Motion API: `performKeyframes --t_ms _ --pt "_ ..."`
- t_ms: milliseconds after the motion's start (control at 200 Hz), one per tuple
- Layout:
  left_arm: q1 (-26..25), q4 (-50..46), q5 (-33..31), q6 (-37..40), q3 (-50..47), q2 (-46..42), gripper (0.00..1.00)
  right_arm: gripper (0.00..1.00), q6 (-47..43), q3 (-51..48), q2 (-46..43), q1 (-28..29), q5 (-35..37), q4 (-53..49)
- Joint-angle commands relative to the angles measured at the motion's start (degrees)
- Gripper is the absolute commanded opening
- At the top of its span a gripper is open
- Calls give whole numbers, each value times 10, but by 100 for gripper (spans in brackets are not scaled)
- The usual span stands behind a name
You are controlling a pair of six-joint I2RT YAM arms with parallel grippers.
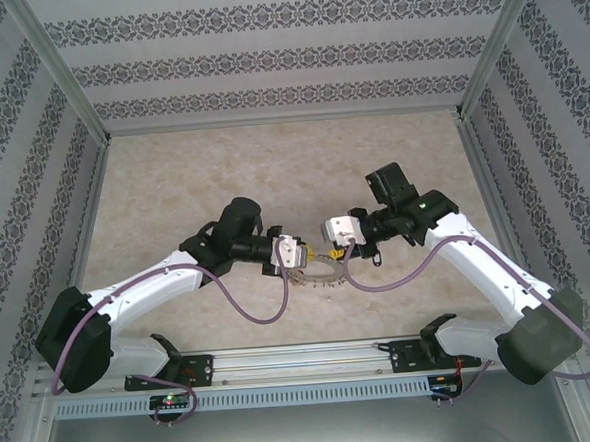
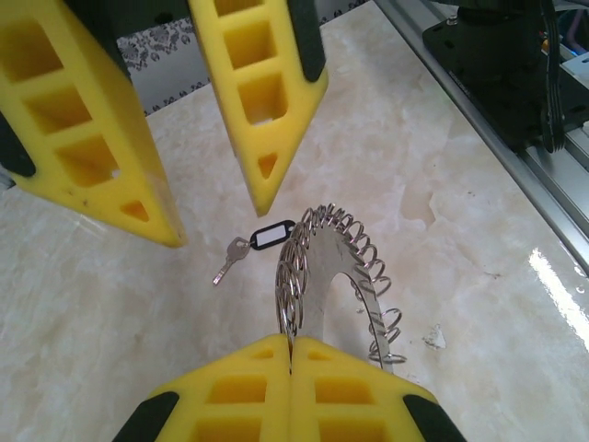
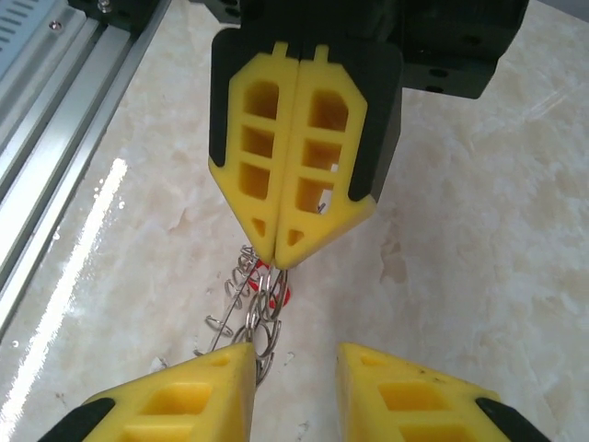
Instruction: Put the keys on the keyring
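Looking down from above, you find the left gripper [image 1: 295, 253] and the right gripper [image 1: 334, 231] nose to nose over the middle of the table [image 1: 272, 172]. The keyring [image 1: 318, 276] shows as a thin silvery arc just on their near side.

From the left wrist, your left gripper [image 2: 292, 343] is clenched on the keyring [image 2: 324, 267], holding it upright on edge. Its rim is fringed with small wire loops [image 2: 368, 267]. The right gripper [image 2: 219, 223] hangs beyond it, jaws spread with nothing between them. One key [image 2: 230, 260] on a black tag [image 2: 273, 235] lies on the table, well below the raised ring; it is not linked on.

From the right wrist, the right gripper [image 3: 294, 350] is released, one finger [image 3: 184, 396] close to the loops, touching or not you cannot tell. The left gripper [image 3: 279, 256] pinches the keyring [image 3: 260, 318] from the far side, with a red bit [image 3: 279, 293] just below its tips.

By its looks, the ring is light, stiff and slick, and the loops are springy. The key seems tiny and flat against the table, so it is likely hard to pinch. Take it by the tag or across its head, and hold the ring by its flat band, not the loops.
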Motion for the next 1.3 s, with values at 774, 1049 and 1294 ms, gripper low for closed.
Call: performKeyframes --t_ms 774,1049,1294 --pt "15 -14 37 -24 53 34 0 27 17 -32 39 43 6 72" --pt "26 -8 38 -47 52 36 0 25 14 -37 38 43 9 58" --pt "33 1 40 -67 52 37 0 26 32 -36 46 47 5 66"
